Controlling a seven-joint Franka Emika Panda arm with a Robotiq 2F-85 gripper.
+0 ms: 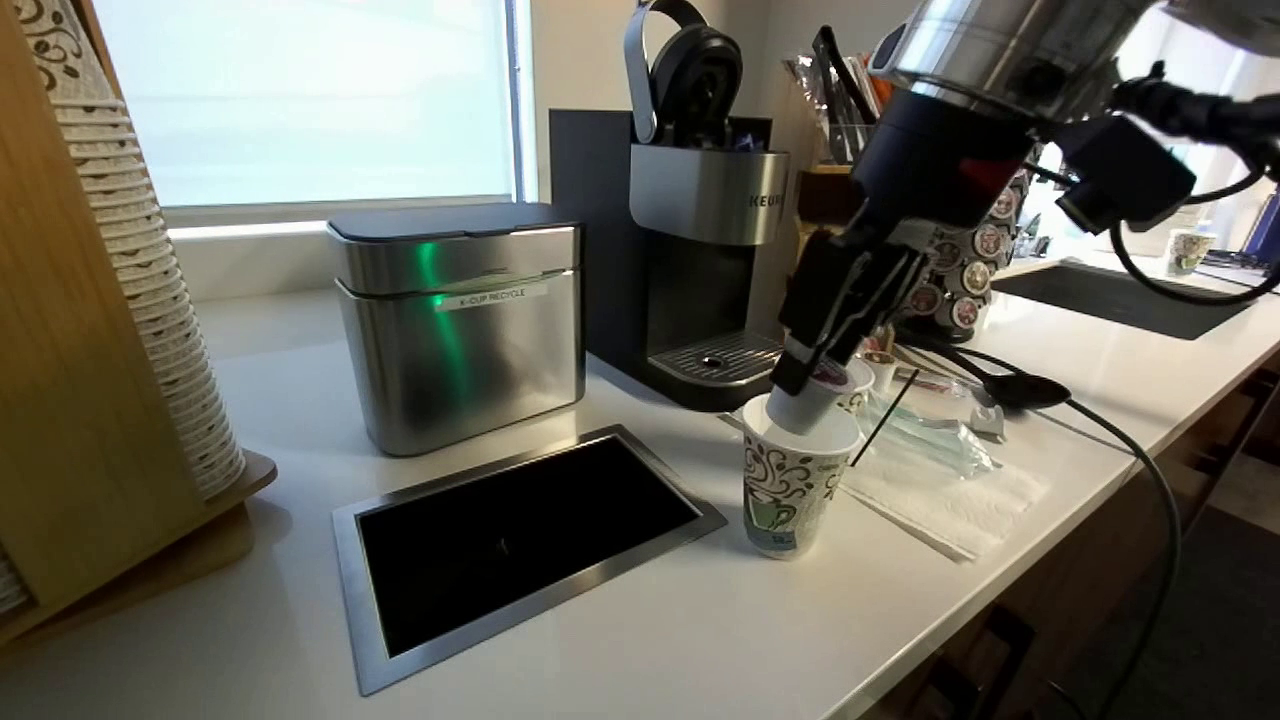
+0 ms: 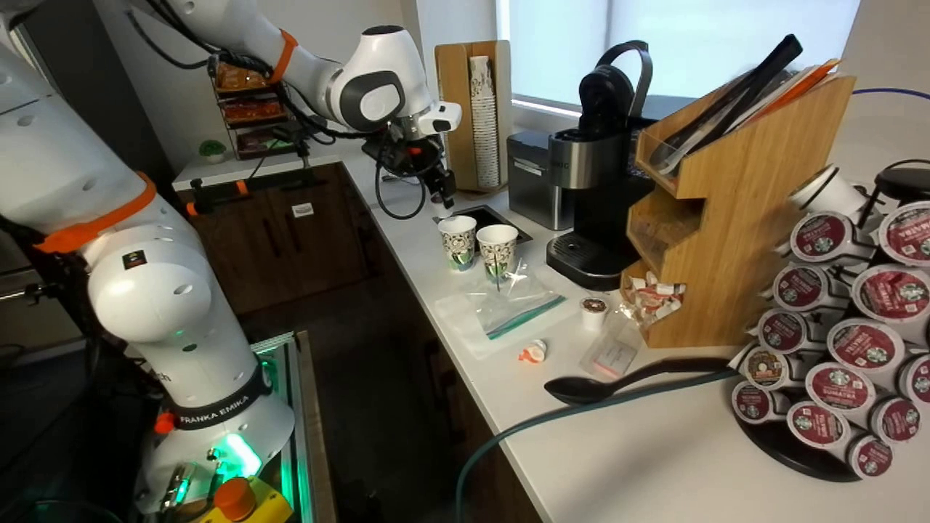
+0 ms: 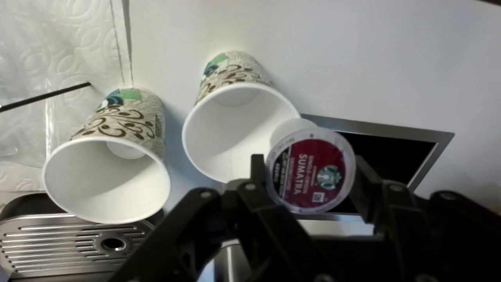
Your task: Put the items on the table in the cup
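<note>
"Coffee pod [image 3: 307,176], white plastic with a round maroon lid reading SUMATRA: where is it right now?"

"Clamped between the jaws of the black two-finger gripper [image 3: 312,172], at the mouth of a white paper cup [image 1: 785,500] printed with brown swirls and a green mug."

"Inside the rim, or over it?"

"I can't tell. In the wrist view it covers part of the rim on the right side; in an exterior view its white body shows, tilted, against the cup's mouth."

"And that cup?"

"Upright on the glossy white countertop [image 1: 620,640]. Just beside it stands a second paper cup [image 3: 125,121], same swirls, upright too."

"What lies around the pair?"

"On one side, a steel-framed, dark rectangular recess [image 1: 362,600], and past it a brushed-steel bin [image 1: 460,370] labelled K-CUP RECYCLE. On the other, a white embossed paper towel [image 1: 970,515] with a clear, green-edged plastic bag [image 2: 512,309] on it. A thin black stick [image 1: 885,415] is near the second cup."

"Anything farther out?"

"A silver-and-black Keurig coffee maker [image 1: 710,195], near both cups. Beyond the bag stands another pod [image 2: 593,314], white with a brown lid, then a long black spoon [image 2: 579,391] lies on the counter. Farthest along, a black-based rack [image 2: 788,452] holds white pods [image 2: 861,345], most with maroon lids."
</note>
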